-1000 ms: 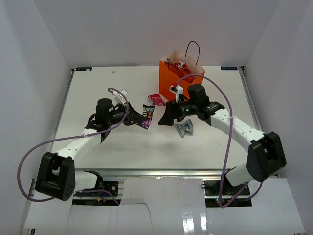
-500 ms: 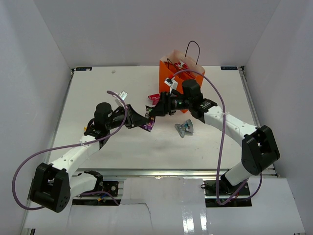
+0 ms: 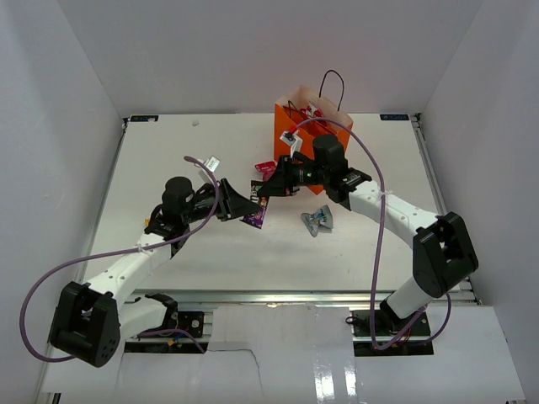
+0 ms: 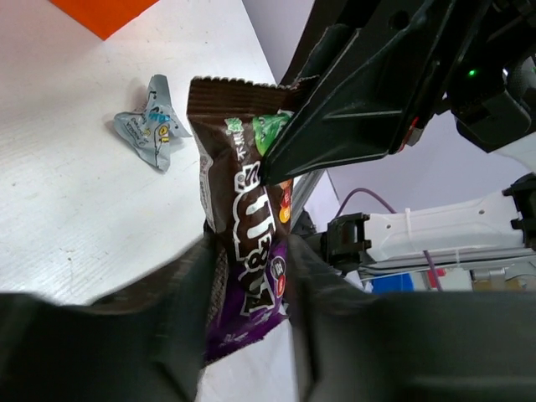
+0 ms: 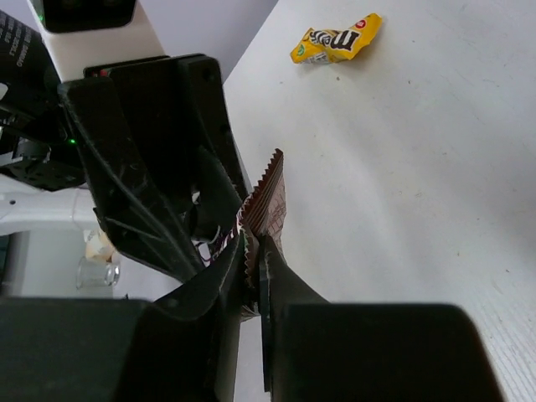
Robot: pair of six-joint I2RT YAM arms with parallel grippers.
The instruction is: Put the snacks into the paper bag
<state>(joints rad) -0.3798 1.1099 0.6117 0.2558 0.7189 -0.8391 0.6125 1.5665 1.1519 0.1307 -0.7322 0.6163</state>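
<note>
Tabletop [image 3: 168, 252] is white, with an orange bag [image 3: 307, 139] upright just behind the right end effector [image 3: 264, 191]. The left end effector [image 3: 246, 206] is letting go of a brown-and-purple packet [image 4: 247, 209] held off the surface. The right one pinches that packet's top corner from the opposite side. A silver-blue wrapper [image 3: 317, 220] lies near, right of both.

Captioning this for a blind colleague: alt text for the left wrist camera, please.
The left gripper is letting go of a brown-and-purple candy packet while the right gripper pinches its top edge. Beyond it, a silver-blue wrapper lies on the table, and a corner of the paper bag shows top left.
</note>
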